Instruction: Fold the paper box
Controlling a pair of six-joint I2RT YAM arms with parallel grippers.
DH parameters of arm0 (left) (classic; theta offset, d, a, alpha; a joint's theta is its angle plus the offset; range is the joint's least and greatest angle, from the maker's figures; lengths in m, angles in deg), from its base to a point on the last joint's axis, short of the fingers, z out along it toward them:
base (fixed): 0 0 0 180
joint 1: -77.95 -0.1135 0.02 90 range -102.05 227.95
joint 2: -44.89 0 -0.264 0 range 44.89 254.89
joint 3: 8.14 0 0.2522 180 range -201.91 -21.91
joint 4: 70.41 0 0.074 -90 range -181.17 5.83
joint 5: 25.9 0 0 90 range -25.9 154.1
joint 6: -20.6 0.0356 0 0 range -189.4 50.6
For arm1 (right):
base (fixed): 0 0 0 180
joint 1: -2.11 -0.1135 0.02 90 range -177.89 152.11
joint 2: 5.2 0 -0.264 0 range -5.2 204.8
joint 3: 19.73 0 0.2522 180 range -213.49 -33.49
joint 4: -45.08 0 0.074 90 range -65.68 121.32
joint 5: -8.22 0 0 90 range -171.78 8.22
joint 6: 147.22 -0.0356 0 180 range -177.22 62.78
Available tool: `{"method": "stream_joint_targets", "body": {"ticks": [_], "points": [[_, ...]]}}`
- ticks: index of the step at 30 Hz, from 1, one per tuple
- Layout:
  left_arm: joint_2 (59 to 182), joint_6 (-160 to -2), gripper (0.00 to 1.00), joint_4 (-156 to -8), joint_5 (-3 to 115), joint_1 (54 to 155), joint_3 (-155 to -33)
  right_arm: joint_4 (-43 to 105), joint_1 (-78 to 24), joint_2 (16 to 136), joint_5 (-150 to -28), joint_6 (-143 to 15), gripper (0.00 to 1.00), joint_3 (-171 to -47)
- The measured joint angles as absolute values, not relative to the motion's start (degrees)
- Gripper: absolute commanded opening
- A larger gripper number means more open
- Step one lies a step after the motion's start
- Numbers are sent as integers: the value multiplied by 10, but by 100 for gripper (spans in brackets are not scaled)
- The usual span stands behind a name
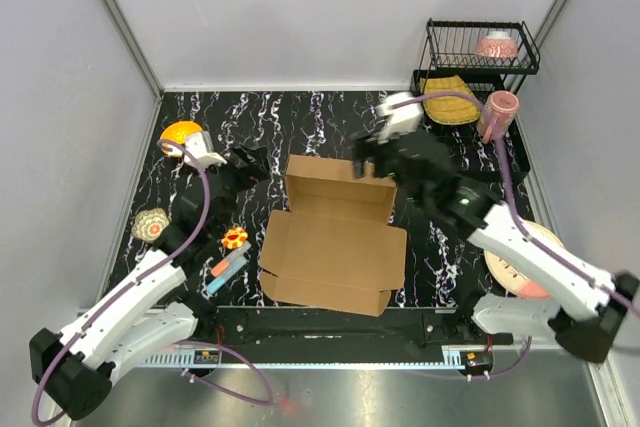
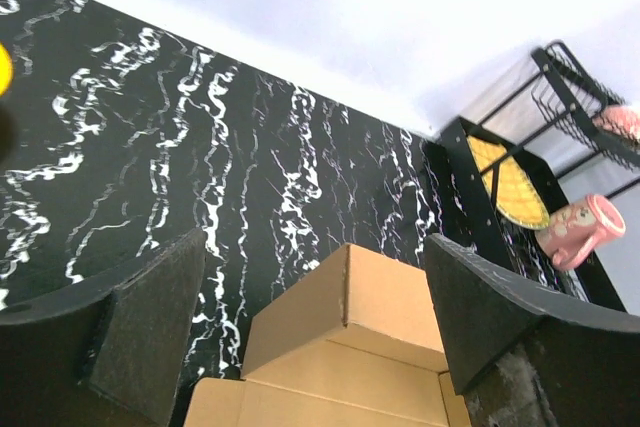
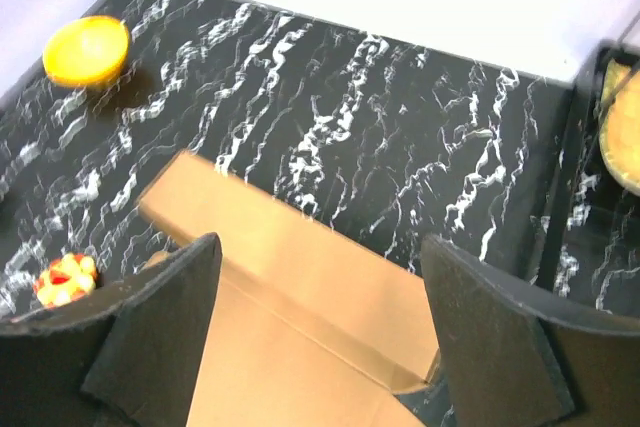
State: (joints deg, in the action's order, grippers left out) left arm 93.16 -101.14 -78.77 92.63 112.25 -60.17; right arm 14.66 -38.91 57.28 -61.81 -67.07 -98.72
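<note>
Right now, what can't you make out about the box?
Top view: the box's far right corner, hidden behind the right gripper.
Left wrist view: its near part, cut off by the bottom edge and the left gripper.
Right wrist view: its creases, blurred, and the front is out of frame.

Top looks down — wrists, close, share the paper box (image 1: 335,247).

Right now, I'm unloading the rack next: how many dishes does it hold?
3: pink bowl on the top shelf, yellow plate on the bottom tray, pink mug beside that plate. Some may be hidden.
</note>
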Motion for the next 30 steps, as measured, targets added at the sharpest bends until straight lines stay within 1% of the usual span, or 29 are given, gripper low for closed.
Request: {"method": "stream_joint_targets", "body": {"ticks": [2, 4, 6, 8, 11, 15, 20, 25, 28, 30], "points": [[897, -1018, 92, -821, 946, 1122, -605, 134, -510, 632, -544, -592, 88, -1051], [861, -1028, 92, -862, 962, 1122, -603, 124, -584, 684, -486, -524, 88, -1075], [823, -1039, 92, -895, 974, 1122, -596, 102, -629, 728, -434, -460, 88, -1076], [793, -1046, 92, -920, 982, 1121, -584, 76, -653, 764, -392, -405, 88, -1071], [741, -1057, 92, -959, 994, 1122, -556, 50, -667, 794, -347, -345, 88, -1063], [697, -1070, 92, -1002, 1004, 1121, -536, 40, -673, 806, -314, -298, 87, -1058], [689, -1076, 91, -1025, 1005, 1121, -534, 41, -673, 833, -302, -281, 86, -1059], [689, -1080, 91, -1040, 1005, 1121, -534, 40, -673, 886, -303, -279, 85, -1063], [689, -1082, 91, -1043, 1005, 1121, -534, 44, -673, 910, -302, -271, 82, -1069], [689, -1084, 91, -1043, 1005, 1121, -534, 53, -671, 927, -298, -263, 77, -1075]]}}
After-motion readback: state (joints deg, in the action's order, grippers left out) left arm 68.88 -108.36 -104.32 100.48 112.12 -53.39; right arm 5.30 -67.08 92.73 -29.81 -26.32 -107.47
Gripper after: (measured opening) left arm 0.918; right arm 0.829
